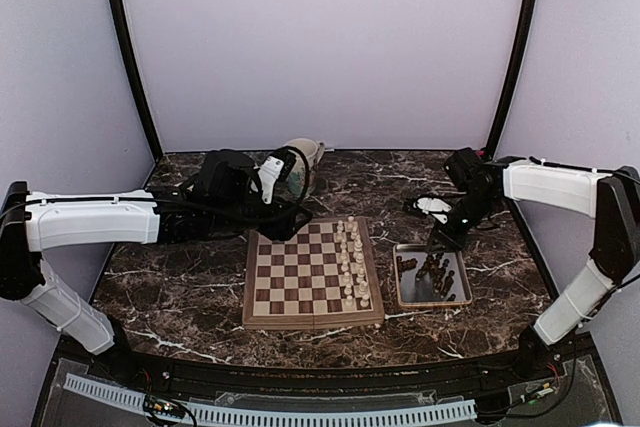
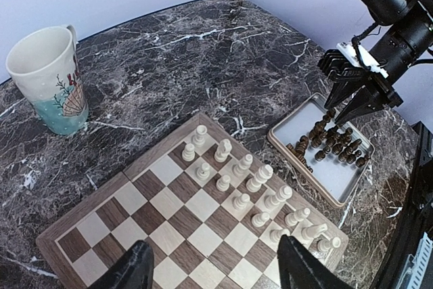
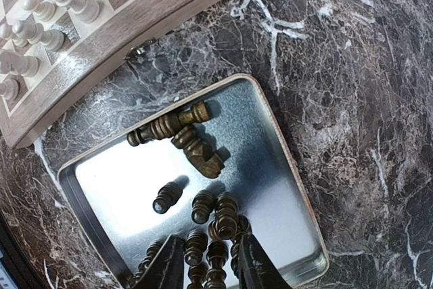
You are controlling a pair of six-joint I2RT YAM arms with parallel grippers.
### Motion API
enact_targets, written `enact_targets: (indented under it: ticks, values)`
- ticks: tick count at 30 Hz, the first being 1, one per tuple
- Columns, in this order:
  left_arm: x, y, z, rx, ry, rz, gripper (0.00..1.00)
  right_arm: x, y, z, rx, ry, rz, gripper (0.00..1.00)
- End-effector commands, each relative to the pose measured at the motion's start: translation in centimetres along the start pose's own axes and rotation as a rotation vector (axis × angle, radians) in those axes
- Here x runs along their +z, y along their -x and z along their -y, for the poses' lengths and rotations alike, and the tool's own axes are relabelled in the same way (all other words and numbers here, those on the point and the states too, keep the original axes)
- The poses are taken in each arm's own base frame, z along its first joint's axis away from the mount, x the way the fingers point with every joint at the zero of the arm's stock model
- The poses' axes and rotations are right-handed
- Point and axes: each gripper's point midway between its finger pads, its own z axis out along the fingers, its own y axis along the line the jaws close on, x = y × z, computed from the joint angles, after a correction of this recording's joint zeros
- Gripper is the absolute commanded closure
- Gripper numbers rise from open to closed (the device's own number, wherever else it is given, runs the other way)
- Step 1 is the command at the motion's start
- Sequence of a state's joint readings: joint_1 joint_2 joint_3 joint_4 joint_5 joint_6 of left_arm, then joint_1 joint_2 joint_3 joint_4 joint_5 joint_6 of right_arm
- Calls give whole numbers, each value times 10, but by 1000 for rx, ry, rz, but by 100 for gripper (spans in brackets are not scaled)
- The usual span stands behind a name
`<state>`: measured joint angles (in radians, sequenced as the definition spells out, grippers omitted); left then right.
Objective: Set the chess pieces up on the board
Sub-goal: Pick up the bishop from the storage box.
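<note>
The right gripper (image 3: 210, 240) hangs part-open astride chess pieces (image 3: 203, 156) in the tray (image 3: 277, 187), seemingly gripping none; the left gripper (image 2: 215, 262) gapes empty above the board (image 2: 169, 208).

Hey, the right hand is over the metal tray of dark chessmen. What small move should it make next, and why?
Likely lower the right hand slightly and close on one of the chess pieces. It is open right above the cluster in the tray, holding nothing, while the board has only cream pieces along one side.
</note>
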<state>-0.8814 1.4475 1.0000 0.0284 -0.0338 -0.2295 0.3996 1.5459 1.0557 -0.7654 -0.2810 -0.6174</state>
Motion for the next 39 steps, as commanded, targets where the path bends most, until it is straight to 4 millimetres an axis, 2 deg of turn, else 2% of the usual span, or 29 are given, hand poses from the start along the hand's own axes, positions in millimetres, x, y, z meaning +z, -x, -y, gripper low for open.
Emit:
enact_targets:
  ticks: [1, 7, 16, 27, 30, 33, 36, 37, 39]
  values:
    - [2, 0, 2, -9, -14, 2, 35, 1, 0, 5, 1, -24, -27, 70]
    - [8, 0, 5, -6, -26, -8, 35, 9, -4, 10, 6, -50, -63, 70]
    - [9, -7, 3, -12, -24, -23, 36, 26, -9, 8, -7, -29, -115, 72]
    - [12, -10, 3, -13, -28, -33, 35, 34, -11, 11, 0, -23, -153, 81]
    - [12, -11, 3, -12, -25, -37, 36, 31, -8, 11, 2, -24, -142, 89]
    - [13, -13, 3, -11, -25, -42, 36, 19, 3, 11, -1, -32, -107, 94]
    - [13, -14, 2, -13, -22, -44, 36, 6, 10, 8, -4, -35, -74, 96]
    - [13, -15, 2, -12, -22, -44, 36, -3, 19, 10, -10, -45, -49, 97]
    - [13, -15, 2, -13, -22, -43, 36, -10, 24, 8, -9, -42, -33, 97]
